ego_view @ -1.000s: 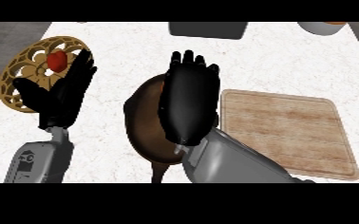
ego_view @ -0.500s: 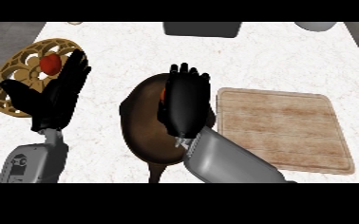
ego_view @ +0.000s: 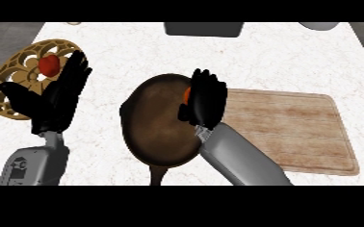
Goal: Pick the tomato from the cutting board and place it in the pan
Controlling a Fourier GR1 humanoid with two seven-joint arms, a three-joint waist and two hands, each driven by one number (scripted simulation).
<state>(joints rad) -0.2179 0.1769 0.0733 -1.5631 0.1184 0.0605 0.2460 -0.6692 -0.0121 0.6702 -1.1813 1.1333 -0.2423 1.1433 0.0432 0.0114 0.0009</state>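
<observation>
Marble counter point(ego_view: 284, 57) below me, and over the last second my right hand point(ego_view: 207, 103) has sunk toward the pan point(ego_view: 153, 130), fingers curled round the tomato point(ego_view: 187, 95) at the pan's two o'clock. It's off the cutting board point(ego_view: 284, 125), so I reckon only the release remains. My left hand point(ego_view: 60, 101) rests open at nine o'clock.

Orange-red tomato point(ego_view: 187, 95) over dark pan point(ego_view: 156, 125), wooden cutting board point(ego_view: 292, 125) beside
</observation>
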